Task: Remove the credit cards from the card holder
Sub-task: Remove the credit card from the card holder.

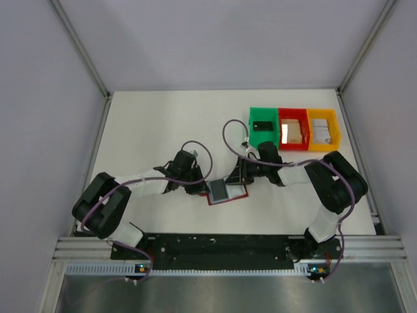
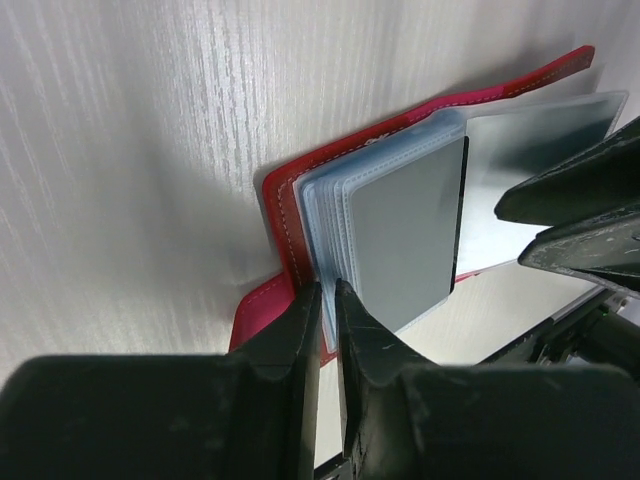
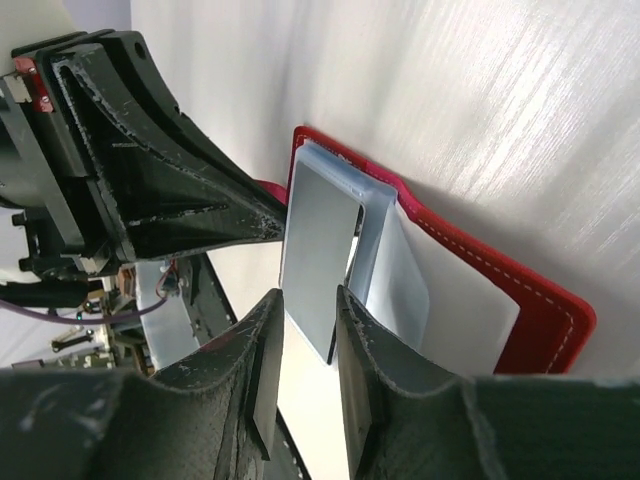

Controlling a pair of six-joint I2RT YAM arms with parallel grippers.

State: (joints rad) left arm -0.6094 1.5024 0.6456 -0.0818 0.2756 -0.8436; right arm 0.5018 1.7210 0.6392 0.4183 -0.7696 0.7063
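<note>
- The card holder (image 1: 239, 195) lies open on the white bench (image 1: 163, 124), about midway between its left and right edges and nearer the near edge than the far one. Its red cover is flat on the surface.
- A stack of clear plastic sleeves (image 2: 325, 215) rises from the holder's spine, and a grey credit card (image 3: 315, 240) lies nearly flat in the top one.
- The left gripper (image 2: 328, 295) is at the holder's left side. Its fingers stand almost together, with the sleeve edges between their tips. It cannot be told whether they pinch the sleeves.
- The right gripper (image 3: 308, 300) comes in from the holder's right side. Its jaws stand a little apart, with the free edge of the grey card between them. They do not grasp it.
- Both grippers are close together over the holder, tips facing each other.
- A green bin (image 1: 253, 124), a red bin (image 1: 281, 130) and a yellow bin (image 1: 335, 130) stand in a row toward the far right corner, well apart from the holder.
</note>
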